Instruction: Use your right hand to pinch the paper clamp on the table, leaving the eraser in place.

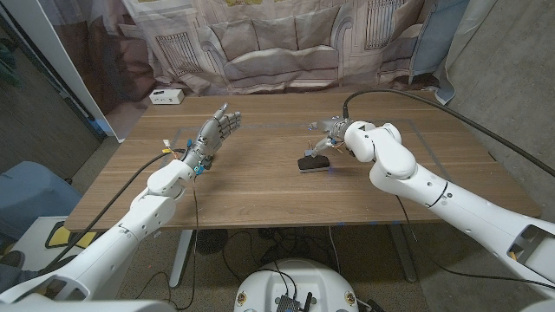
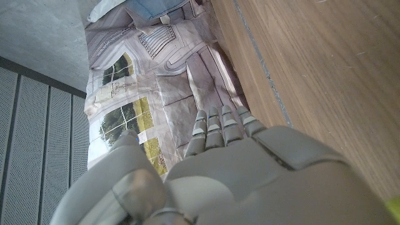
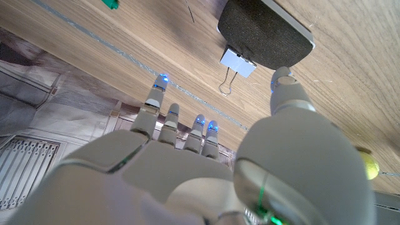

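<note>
We find no text, label, brand, number or sign that we can read in any of these views; the small white box (image 1: 165, 96) at about ten o'clock on the wooden table (image 1: 260, 186) shows dark marks on its front that are too small for us to make out, and the printed backdrop cloth (image 1: 277, 43) at twelve o'clock carries a large drawn sofa and windows, with no lettering that we can tell

Eraser (image 3: 265, 32) just beside paper clamp (image 3: 236, 64)
</note>
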`<state>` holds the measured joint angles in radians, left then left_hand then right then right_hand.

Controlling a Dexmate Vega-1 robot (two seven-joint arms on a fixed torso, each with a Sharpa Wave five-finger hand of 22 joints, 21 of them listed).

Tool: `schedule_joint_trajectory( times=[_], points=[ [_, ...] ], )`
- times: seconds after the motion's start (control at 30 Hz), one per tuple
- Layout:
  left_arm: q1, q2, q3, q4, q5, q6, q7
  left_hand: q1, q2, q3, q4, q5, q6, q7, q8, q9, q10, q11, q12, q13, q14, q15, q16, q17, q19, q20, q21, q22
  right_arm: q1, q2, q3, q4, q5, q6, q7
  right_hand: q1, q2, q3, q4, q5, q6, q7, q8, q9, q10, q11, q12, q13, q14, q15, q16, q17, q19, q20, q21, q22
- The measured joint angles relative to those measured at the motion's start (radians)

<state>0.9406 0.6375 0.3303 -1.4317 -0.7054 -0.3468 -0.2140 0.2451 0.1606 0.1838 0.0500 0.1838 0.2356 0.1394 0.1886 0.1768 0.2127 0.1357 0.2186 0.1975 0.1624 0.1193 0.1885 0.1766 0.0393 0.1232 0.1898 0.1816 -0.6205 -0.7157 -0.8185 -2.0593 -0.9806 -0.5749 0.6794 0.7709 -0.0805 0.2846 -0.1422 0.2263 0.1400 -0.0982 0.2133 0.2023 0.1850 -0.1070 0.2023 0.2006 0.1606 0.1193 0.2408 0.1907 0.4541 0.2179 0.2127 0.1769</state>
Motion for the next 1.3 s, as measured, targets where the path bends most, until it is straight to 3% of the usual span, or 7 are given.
schedule_joint_trajectory(
  times=[0.67, 0.9, 1.3],
  points=[
    [-0.006, -0.002, -0.002, 0.007, -0.001, -0.004, -0.003, 0.005, -0.005, 0.006, -0.002, -0.003, 0.000, 0.000, 0.000, 0.000, 0.000, 0.000, 0.000, 0.000, 0.000, 0.000, 0.000, 0.000, 0.000, 0.000, 0.000, 0.000, 0.039, 0.021, -0.027, 0.052, -0.010, 0.020, 0.019, 0.005, -0.005, -0.004, -0.004, 0.000, 0.034, -0.013, 0.010, 0.000, 0.033, -0.020, 0.006, -0.001, 0.022, -0.021, 0.000, 0.000, 0.023, 0.002, 0.000, 0.000],
    [-0.009, -0.002, -0.002, 0.011, -0.002, -0.004, -0.004, 0.005, -0.005, 0.009, -0.002, -0.003, 0.000, 0.000, 0.000, 0.000, 0.000, 0.000, 0.000, 0.000, 0.000, 0.000, 0.000, 0.000, 0.000, 0.000, 0.000, 0.000, 0.044, 0.024, -0.034, 0.066, -0.014, 0.025, 0.021, 0.030, -0.011, 0.000, -0.008, 0.010, 0.082, -0.014, 0.023, 0.000, 0.094, -0.027, 0.021, -0.004, 0.054, -0.053, 0.000, 0.000, 0.040, 0.003, 0.000, 0.000],
    [-0.022, -0.002, 0.005, 0.016, -0.001, 0.002, -0.014, 0.011, -0.011, 0.016, -0.004, -0.003, 0.000, 0.000, 0.000, 0.000, 0.000, 0.000, 0.000, 0.000, 0.000, 0.000, 0.000, 0.001, 0.000, 0.000, 0.000, 0.000, 0.041, 0.032, -0.042, 0.086, -0.026, 0.032, -0.015, 0.044, -0.018, -0.004, -0.012, 0.020, 0.101, -0.020, 0.025, -0.003, 0.123, -0.031, 0.024, -0.005, 0.084, -0.066, 0.004, 0.000, 0.066, -0.002, 0.000, 0.000]
  ],
)
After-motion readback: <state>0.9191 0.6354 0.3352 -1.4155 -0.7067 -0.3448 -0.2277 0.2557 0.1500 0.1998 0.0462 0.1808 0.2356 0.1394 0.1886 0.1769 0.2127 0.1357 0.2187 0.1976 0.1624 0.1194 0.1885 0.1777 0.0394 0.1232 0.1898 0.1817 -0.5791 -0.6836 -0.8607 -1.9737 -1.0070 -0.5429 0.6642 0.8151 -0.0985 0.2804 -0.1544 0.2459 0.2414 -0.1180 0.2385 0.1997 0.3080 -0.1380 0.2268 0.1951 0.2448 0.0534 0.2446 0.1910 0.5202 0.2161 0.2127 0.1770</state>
